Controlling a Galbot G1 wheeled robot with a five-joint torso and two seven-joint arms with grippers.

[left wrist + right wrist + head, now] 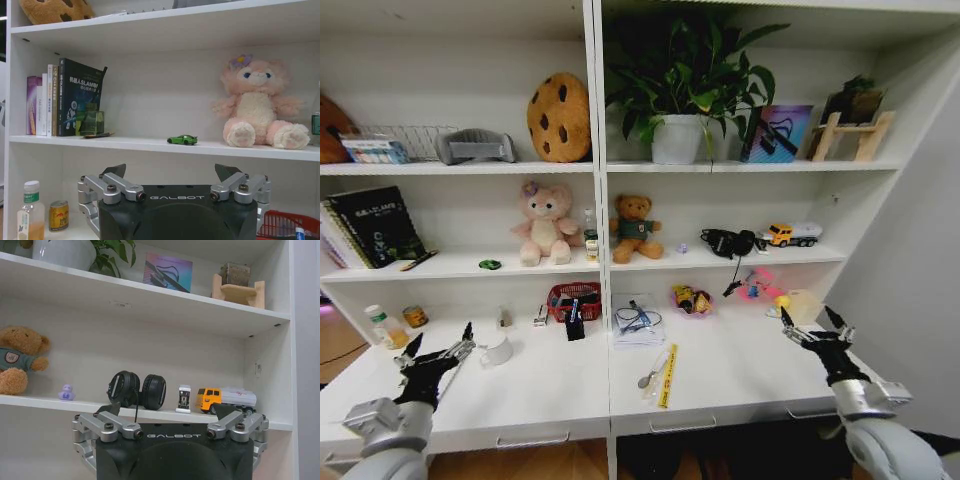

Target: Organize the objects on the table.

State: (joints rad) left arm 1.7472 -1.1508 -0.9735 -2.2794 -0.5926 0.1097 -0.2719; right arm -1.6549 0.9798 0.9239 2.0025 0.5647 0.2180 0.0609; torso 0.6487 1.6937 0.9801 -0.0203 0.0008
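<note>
The white table carries small clutter: a yellow-labelled tin and a bottle at the far left, a white cup, a red basket, a spoon and a yellow ruler. A tiny green toy car and a dark pen lie on the shelf above. My left gripper hovers open over the table's left end, near the cup. At the right end, my right gripper is open and holds nothing.
Shelves rise behind the table with books, a pink plush, a teddy bear, headphones, a toy truck and a potted plant. A paper pad with a cable and a pink bowl sit mid-table.
</note>
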